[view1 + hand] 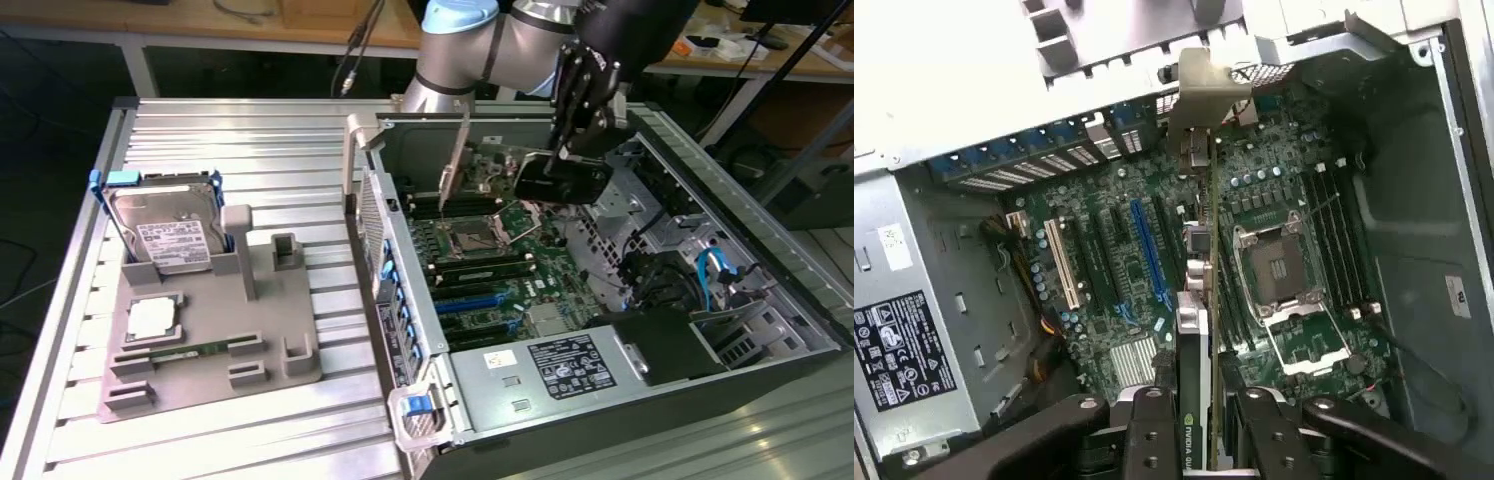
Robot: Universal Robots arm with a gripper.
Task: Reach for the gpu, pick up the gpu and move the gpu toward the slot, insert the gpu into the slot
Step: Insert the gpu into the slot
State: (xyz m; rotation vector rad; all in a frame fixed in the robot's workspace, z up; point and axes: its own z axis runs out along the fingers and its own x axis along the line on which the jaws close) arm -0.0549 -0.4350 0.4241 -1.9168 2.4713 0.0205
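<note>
Over the open computer case (747, 240), the arm reaches steeply down, its gripper (571, 160) low above the motherboard (534, 250). The dark fingers (1149, 430) are clamped on the gpu (1194, 340), which stands edge-on over the board beside the blue slot (1144, 250), with its silver bracket (1206, 90) toward the rear wall. Whether its lower edge touches a slot cannot be told. The exterior view shows the fingers holding the gpu and a hard drive (167, 235) upright on a grey fixture (200, 350).

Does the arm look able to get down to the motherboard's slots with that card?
Probably yes: the case lies open and the end effector holds the gpu over the motherboard, nothing between.
</note>
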